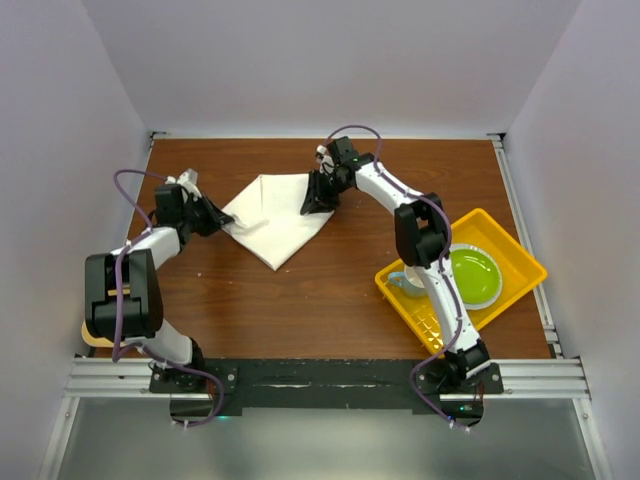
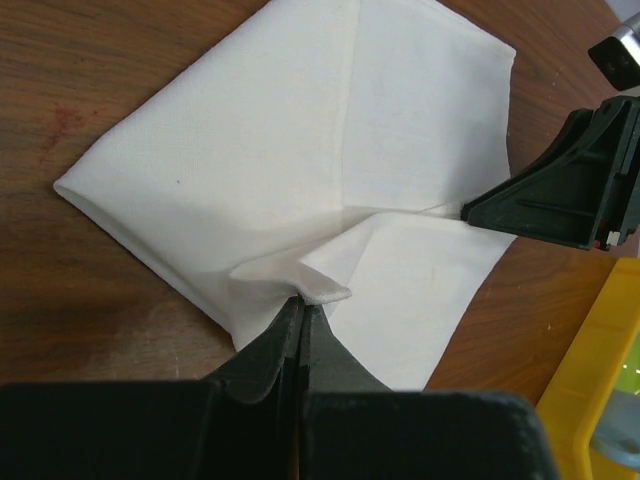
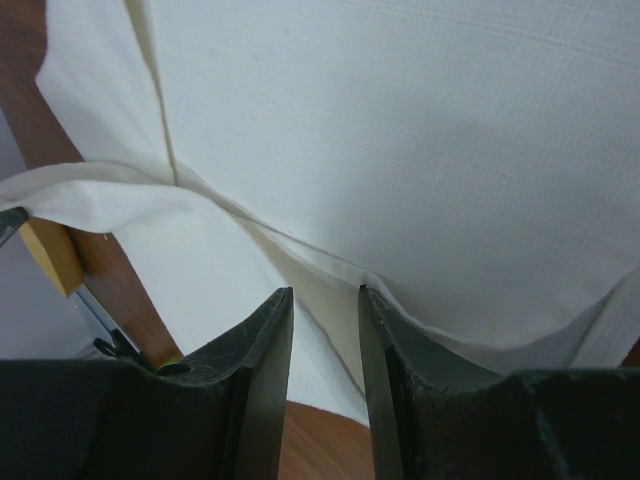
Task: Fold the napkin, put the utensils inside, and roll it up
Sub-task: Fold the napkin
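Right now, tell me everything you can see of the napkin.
The napkin is plain white soft cloth, folded over with a visible crease, lying flat on the wooden table. The left gripper pinches one corner, puckering the cloth there. The right gripper, jaws apart, stands at the opposite edge.

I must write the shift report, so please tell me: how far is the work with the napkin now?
Done: the napkin already lies doubled, one layer over another, though loosely. In hand: the left gripper is shut on one corner of it, and the right gripper, jaws a little apart, sits at the other side. Left: nothing has been laid on the napkin, and it is not rolled yet.
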Motion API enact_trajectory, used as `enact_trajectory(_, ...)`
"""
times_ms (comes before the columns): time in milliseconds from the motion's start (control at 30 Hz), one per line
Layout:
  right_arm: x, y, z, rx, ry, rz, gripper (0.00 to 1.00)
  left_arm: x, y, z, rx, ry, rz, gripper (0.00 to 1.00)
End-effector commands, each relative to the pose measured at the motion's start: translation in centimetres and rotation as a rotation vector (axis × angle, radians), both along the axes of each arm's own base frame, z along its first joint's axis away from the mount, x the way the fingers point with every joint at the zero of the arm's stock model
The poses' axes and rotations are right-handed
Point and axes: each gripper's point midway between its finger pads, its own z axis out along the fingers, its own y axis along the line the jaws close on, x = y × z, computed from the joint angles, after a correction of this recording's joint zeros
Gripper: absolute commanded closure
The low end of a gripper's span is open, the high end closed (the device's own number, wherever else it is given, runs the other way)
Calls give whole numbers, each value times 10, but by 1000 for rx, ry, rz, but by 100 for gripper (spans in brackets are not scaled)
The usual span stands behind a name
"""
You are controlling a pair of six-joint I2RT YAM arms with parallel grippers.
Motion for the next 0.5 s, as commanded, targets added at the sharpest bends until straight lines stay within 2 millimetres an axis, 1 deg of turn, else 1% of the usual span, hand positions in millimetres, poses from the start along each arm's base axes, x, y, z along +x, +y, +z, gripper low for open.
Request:
enact_trajectory(0, 1, -14, 28, -10, -53, 13, 64, 15, 6, 18, 9, -42, 7, 100)
enact_trajectory(100, 5, -21, 35, -25, -60, 2, 65, 16, 8, 18, 25, -34, 11, 100)
enact_trajectory(133, 6, -22, 41, -24, -66, 1, 65, 17, 10, 16, 29, -26, 16, 100)
enact_trajectory(167, 9, -22, 46, -16, -82, -2, 65, 19, 11, 18, 35, -28, 17, 100)
enact_trajectory(200, 10, -19, 51, 0, -89, 1, 64, 18, 12, 14, 39, -10, 22, 100)
enact_trajectory(233, 14, -17, 57, 15, -115, 1, 64, 18, 14, 11, 46, -1, 33, 100)
enact_trajectory(300, 17, -14, 62, 35, -124, -7, 63, 21, 18, 11, 58, 8, 47, 100)
enact_trajectory(333, 20, -13, 63, 43, -129, -12, 62, 23, 20, 10, 68, 11, 57, 98)
enact_trajectory(367, 22, -11, 63, 50, -132, -13, 62, 21, 21, 7, 70, 38, 60, 96)
enact_trajectory(467, 29, -6, 67, 82, -145, -22, 60, 24, 27, 5, 94, 54, 80, 86)
